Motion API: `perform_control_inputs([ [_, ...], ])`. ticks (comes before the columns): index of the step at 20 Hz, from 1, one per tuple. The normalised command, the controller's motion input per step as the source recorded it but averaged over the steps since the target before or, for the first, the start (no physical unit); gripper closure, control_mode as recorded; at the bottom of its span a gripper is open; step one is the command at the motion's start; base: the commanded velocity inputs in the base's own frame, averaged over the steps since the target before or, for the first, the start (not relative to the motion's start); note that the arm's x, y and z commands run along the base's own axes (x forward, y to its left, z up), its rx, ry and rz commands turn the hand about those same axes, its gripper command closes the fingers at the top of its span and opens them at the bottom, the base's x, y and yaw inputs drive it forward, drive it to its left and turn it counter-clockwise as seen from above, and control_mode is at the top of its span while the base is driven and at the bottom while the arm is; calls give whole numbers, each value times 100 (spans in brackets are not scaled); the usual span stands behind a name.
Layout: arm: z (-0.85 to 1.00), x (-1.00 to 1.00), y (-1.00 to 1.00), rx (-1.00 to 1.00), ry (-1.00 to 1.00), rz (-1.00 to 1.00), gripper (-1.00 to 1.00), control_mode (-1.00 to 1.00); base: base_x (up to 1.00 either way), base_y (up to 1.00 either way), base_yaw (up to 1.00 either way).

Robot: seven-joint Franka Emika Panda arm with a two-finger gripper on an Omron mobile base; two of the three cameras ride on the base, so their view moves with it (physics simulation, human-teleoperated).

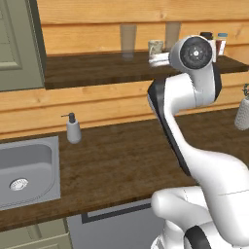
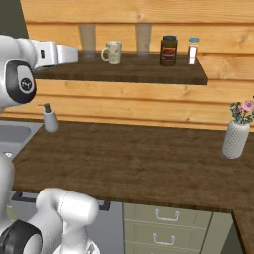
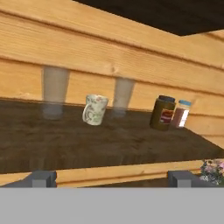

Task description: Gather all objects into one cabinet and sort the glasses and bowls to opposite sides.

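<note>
From the left base view I see my arm (image 1: 194, 92) reared up in front of the dark wooden shelf (image 1: 97, 70), hiding much of what stands there. A tall clear glass (image 1: 128, 40) is plain to see, a second glass (image 1: 172, 33) peeks over the arm's joint, and part of the speckled mug (image 1: 155, 47) shows between them. The corner of an olive cabinet door (image 1: 17, 44) hangs at the far left; below are the sink (image 1: 29, 170) and soap dispenser (image 1: 73, 129).

The right base view opens the shelf (image 2: 149, 72) up: glass (image 2: 88, 38), mug (image 2: 112, 51), glass (image 2: 143, 37), then a dark jar (image 2: 168, 50) and a small shaker (image 2: 193, 50), all standing apart. A vase of flowers (image 2: 236, 135) sits on the counter (image 2: 139, 158).

In the hand view the finger tips (image 3: 43, 178) stand wide apart with nothing between them, so the gripper (image 3: 113, 179) is open. It is level with the shelf edge, well short of the mug (image 3: 94, 109), which stands between the two glasses (image 3: 54, 92) and (image 3: 122, 97).

My worry is the reach: going in for the mug, a finger could clip a neighbouring glass and topple it off the shelf. The glasses look pale and washed out, so I may be misjudging their edges.
</note>
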Motion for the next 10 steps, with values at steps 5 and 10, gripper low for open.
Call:
perform_control_inputs([
  [5, 0, 44, 0, 35, 6, -5, -100, -100, 0, 0, 0],
  [10, 0, 42, 0, 19, 0, 0, -100, -100, 0, 0, 0],
])
